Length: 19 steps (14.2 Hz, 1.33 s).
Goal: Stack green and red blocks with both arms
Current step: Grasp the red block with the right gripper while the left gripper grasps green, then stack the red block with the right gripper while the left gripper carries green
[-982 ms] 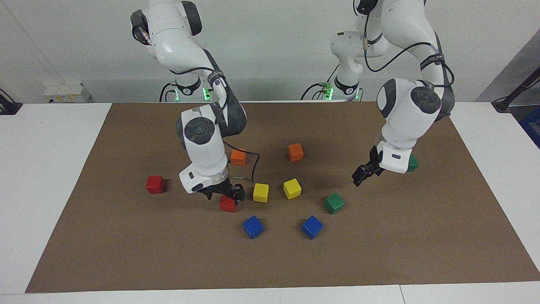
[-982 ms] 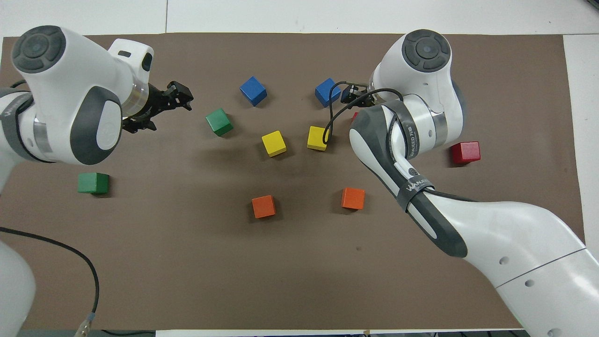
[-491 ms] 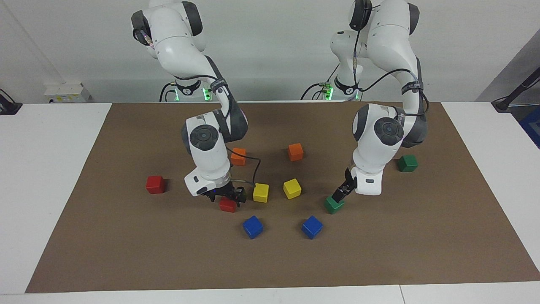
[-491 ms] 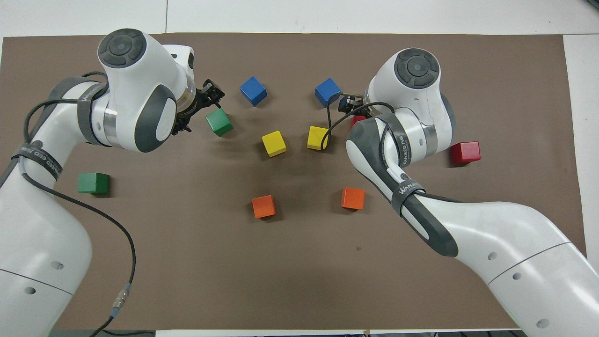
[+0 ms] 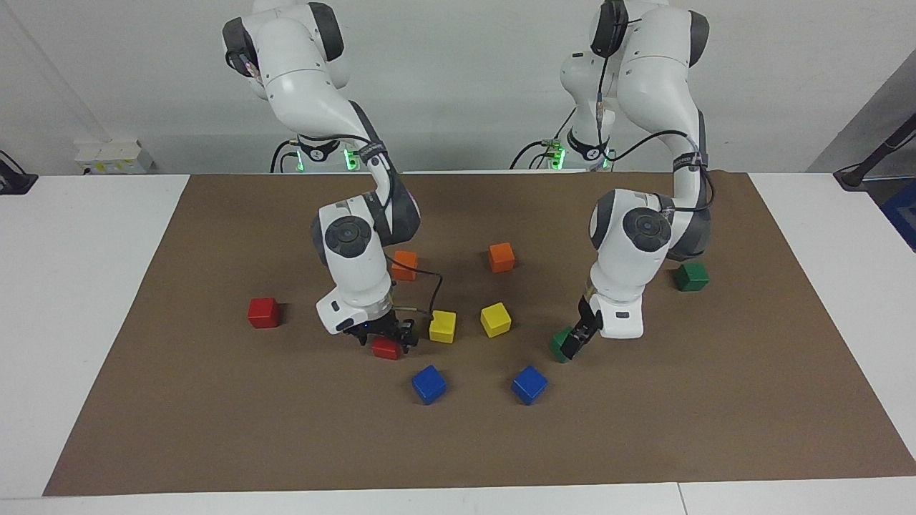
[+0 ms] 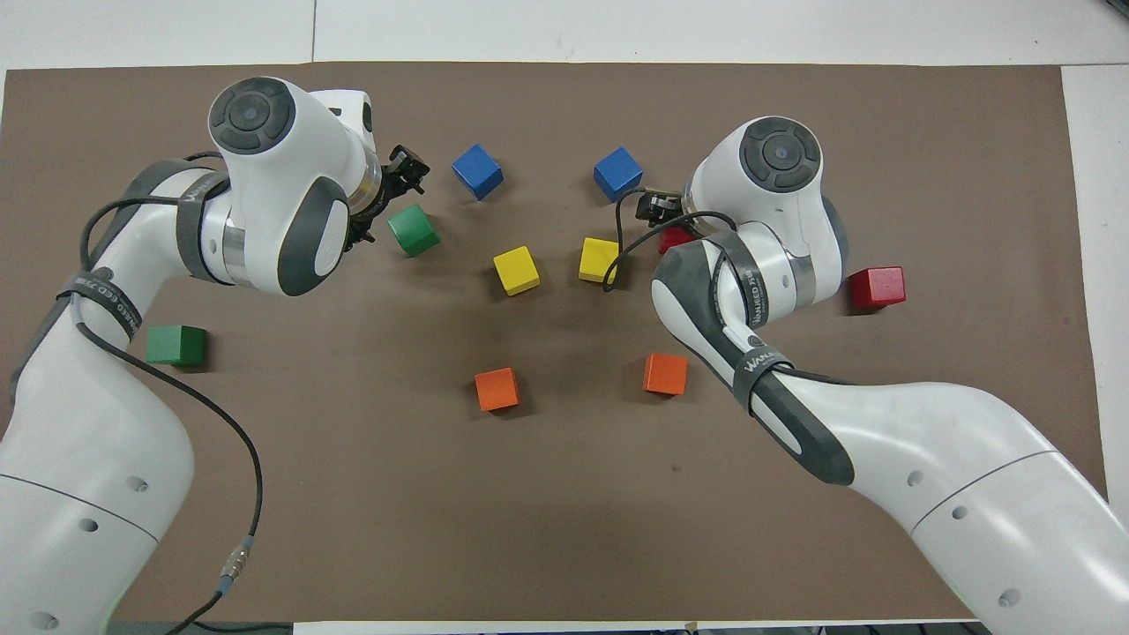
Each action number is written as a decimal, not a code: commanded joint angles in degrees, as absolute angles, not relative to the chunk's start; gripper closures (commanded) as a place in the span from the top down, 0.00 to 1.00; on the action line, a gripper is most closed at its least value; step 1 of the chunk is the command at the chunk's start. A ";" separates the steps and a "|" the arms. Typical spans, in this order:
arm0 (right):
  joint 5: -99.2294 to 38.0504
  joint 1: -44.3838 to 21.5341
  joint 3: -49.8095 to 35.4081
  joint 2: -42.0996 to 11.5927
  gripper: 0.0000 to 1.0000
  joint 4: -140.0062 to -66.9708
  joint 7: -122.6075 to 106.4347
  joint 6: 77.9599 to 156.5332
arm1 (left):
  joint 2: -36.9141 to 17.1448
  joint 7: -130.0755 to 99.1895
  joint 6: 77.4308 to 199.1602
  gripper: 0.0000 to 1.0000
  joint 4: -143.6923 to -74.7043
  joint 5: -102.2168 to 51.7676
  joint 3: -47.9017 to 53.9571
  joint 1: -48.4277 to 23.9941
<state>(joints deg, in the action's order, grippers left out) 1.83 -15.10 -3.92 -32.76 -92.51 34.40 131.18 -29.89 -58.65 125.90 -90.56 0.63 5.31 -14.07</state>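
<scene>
**Both grippers down at their blocks**

Facing view shows us the right gripper (image 5: 383,336) low on the brown mat (image 5: 215,429), its fingers set on either side of a red block (image 5: 386,349) that sits on the mat just beside a yellow cube (image 5: 442,326). We cannot tell whether those fingers are pressing the block or merely bracketing it. The second red block (image 5: 263,312) lies well apart, toward the right arm's end of the table.

The left gripper (image 5: 572,342) is down at a green block (image 5: 560,343), its black fingers covering part of the cube; it does not grip the cube. In the overhead view that green block (image 6: 413,230) shows beside the gripper's tips. The other green block (image 5: 692,277) rests nearer to the robots, toward the left arm's end of the table.

Between the two grippers stands a second yellow cube (image 5: 495,320). Two blue cubes (image 5: 429,384) lie farther from the robots than the yellow ones, and two orange cubes (image 5: 501,257) lie nearer to the robots.
</scene>
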 commanded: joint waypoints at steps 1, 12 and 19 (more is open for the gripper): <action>2.20 -14.94 -4.04 -31.46 0.59 -95.01 35.51 132.72 | -29.79 -60.38 128.67 1.00 -92.37 2.02 4.66 -14.94; 2.81 -6.08 -3.60 -11.71 0.00 -95.97 15.85 107.51 | -29.53 -60.64 130.87 0.88 -95.80 5.71 4.66 -16.70; 2.29 6.14 -3.69 -7.04 0.00 -106.93 -1.83 117.11 | -29.27 -60.29 131.66 0.00 -96.77 7.73 4.66 -16.61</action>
